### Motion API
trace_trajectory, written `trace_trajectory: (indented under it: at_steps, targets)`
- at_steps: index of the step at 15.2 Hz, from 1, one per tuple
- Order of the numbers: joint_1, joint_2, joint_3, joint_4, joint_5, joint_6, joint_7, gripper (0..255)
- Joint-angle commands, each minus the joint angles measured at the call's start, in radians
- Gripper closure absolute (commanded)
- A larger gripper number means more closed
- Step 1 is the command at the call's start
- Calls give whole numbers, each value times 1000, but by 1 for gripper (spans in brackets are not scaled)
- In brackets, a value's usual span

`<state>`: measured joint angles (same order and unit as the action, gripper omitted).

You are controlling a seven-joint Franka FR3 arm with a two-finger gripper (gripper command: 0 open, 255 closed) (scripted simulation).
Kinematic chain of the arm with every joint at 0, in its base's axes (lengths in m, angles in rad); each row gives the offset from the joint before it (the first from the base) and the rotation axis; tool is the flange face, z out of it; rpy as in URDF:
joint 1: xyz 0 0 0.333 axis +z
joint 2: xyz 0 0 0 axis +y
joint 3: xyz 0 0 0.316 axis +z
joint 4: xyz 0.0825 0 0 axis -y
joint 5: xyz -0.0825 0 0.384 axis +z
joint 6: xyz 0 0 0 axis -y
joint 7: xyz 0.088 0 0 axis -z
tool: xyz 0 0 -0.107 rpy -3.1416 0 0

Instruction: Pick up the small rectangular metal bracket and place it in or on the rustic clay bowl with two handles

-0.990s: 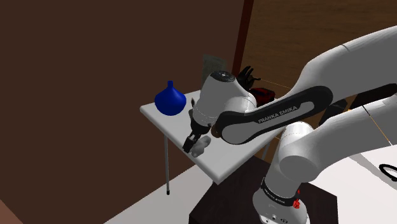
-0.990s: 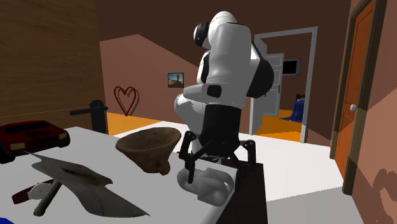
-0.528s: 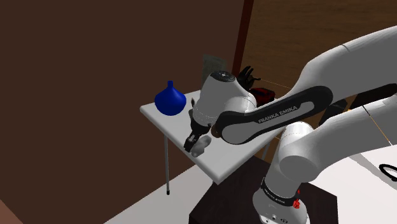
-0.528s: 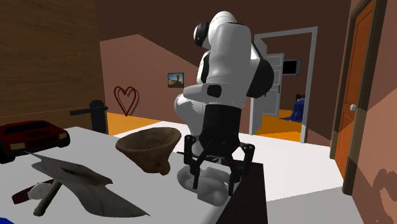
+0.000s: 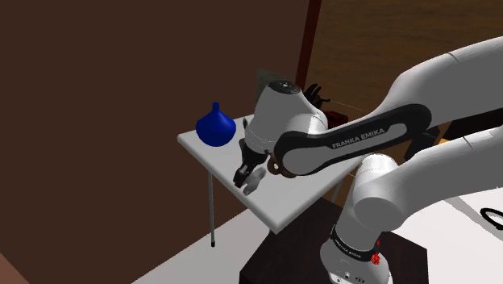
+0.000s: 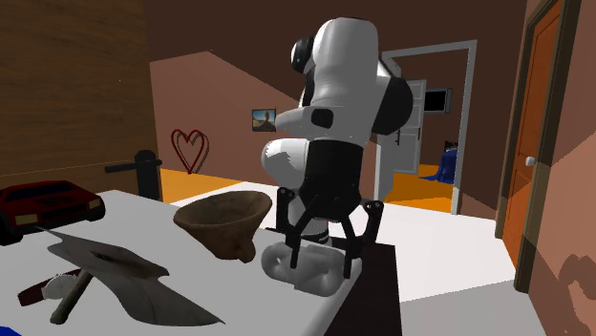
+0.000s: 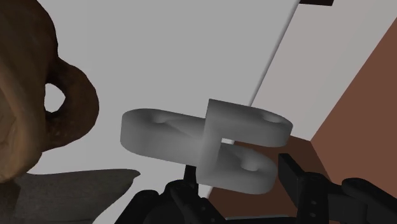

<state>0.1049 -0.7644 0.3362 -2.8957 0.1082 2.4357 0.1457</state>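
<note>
Tabletop (image 5: pixel 278 202): plain white, flat. Bowl (image 6: pixel 224 224): brown, rough and clay-like, flared, with a loop handle; it stood near the tabletop's edge. Bracket (image 7: pixel 191 130): smooth pale grey, with rounded dimpled lugs joined by a cross-plate. It sat at that edge, just beside the bowl and not in it. Gripper (image 6: pixel 323 256): jaws appeared clenched on the bracket's sides. Judgement: grasp made; lift, carry and placement outstanding.

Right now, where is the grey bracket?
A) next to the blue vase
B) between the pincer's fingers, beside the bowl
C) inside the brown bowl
B: the wrist view shows the bracket sitting between the fingers of the pincer, with the bowl and its handle off to one side.
</note>
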Motion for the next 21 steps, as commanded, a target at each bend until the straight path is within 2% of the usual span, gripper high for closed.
trace_trajectory:
  at_steps: [1,21]
  targets:
    - [-1,-13,-8,19,-3,-32,-5,255]
    - [-12,-96,-65,245,-31,-338,-40,255]
